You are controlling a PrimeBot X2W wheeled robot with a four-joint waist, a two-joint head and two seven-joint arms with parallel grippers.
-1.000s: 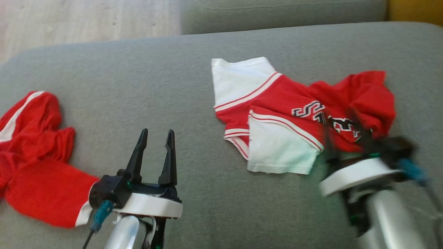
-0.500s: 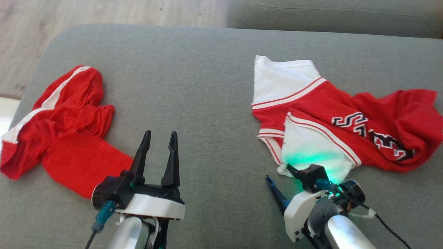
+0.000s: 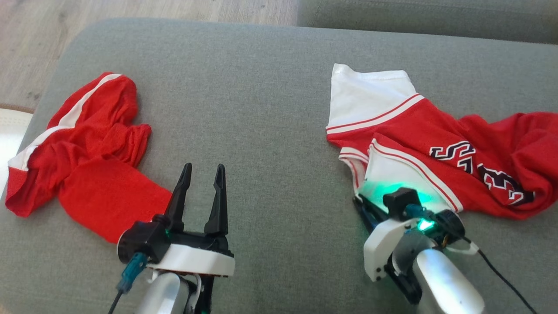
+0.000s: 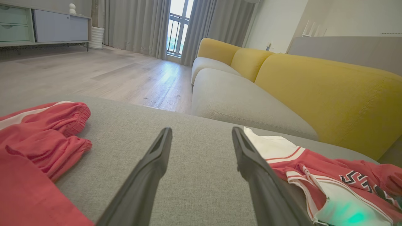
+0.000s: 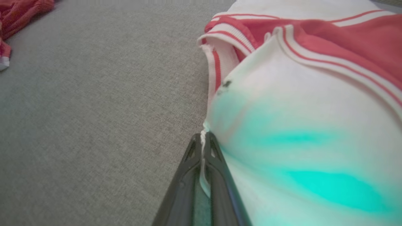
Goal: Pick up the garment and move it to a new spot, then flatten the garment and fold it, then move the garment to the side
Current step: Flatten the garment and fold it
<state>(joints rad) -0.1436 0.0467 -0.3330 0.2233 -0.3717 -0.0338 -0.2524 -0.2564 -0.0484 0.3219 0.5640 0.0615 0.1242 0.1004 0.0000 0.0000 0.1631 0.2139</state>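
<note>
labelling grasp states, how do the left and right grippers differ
The left gripper is open; the right gripper is shut on the white edge of the jersey. The left gripper points across bare cushion, holding nothing; the right gripper lies low against the jersey. Both have dark fingers.

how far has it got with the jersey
Done: nothing finished yet; the jersey lies crumpled on the grey cushion. In hand: the right gripper is shut on its white edge, first grasp made. Left: lift and relocate, flatten, fold, set aside. The left gripper is open, holding nothing.
</note>
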